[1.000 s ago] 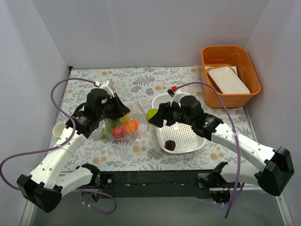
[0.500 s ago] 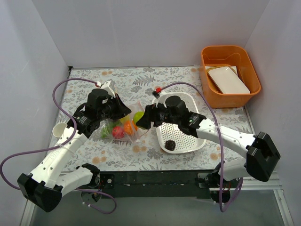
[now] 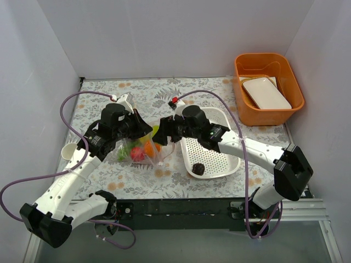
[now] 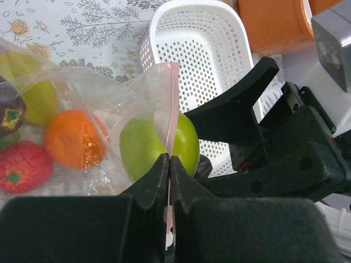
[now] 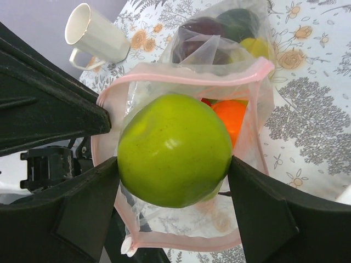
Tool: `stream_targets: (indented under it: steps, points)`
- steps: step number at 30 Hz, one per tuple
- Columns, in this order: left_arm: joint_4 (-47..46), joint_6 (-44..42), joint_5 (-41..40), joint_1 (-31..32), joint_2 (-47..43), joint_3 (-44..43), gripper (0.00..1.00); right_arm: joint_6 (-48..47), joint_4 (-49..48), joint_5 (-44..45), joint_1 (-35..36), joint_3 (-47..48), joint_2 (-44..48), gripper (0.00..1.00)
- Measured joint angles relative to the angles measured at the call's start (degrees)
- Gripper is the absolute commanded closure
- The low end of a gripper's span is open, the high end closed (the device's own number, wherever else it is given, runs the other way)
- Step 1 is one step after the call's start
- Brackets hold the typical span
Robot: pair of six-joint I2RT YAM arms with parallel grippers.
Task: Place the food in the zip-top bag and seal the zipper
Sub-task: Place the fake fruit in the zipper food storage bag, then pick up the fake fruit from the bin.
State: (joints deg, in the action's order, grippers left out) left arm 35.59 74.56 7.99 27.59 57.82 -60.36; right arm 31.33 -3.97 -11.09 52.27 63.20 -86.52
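The clear zip-top bag point(image 3: 143, 149) lies left of centre and holds a red apple point(image 4: 22, 164), an orange point(image 4: 68, 137) and darker fruits point(image 5: 200, 27). My left gripper point(image 4: 169, 160) is shut on the bag's pink zipper strip point(image 4: 171, 104) and holds the mouth up and open. My right gripper point(image 5: 174, 164) has its wide-set fingers around a round green fruit point(image 5: 174, 148), right at the open pink-rimmed mouth point(image 5: 192, 70). In the top view the right gripper point(image 3: 159, 132) meets the left gripper point(image 3: 149, 131) over the bag. A dark fruit point(image 3: 198, 169) lies in the white basket point(image 3: 222, 159).
An orange bin point(image 3: 241, 66) with a white tray point(image 3: 267, 93) in it stands at the back right. A white mug point(image 3: 70, 150) lies left of the bag; it also shows in the right wrist view point(image 5: 96, 33). Grey walls enclose the flowered table.
My right arm has swung left from over the basket, carrying the green fruit to the bag's mouth. The left gripper has kept its hold on the strip.
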Motion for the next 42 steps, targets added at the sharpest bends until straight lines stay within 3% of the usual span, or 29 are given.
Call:
stream_targets:
  steps: [4, 13, 20, 29, 36, 42]
  points:
    - [0.0, 0.2, 0.0, 0.0, -0.4, -0.2, 1.00, -2.0, 2.2, 2.0, 0.0, 2.7, -0.1, 0.05]
    - [0.6, 0.9, -1.8, 0.0, -1.1, -1.4, 1.00, -4.1, 4.3, 6.8, 0.0, 3.1, 3.1, 0.05]
    - [2.1, 1.4, -6.3, 0.0, -4.3, -2.3, 1.00, -4.1, 7.0, 13.9, 0.0, -2.9, 13.0, 0.05]
    - [2.0, 1.8, -7.3, 0.0, -6.2, -2.0, 1.00, -3.5, 24.3, 24.4, 0.0, -5.9, 16.5, 0.04]
    - [1.7, 2.3, -6.0, 0.0, -6.1, -0.7, 1.00, 1.1, 33.3, 24.7, 0.0, -16.3, 17.8, 0.04]
    - [0.7, 2.5, -4.7, 0.0, -5.9, 1.0, 1.00, 5.5, 33.2, 24.3, 0.0, -19.5, 20.8, 0.04]
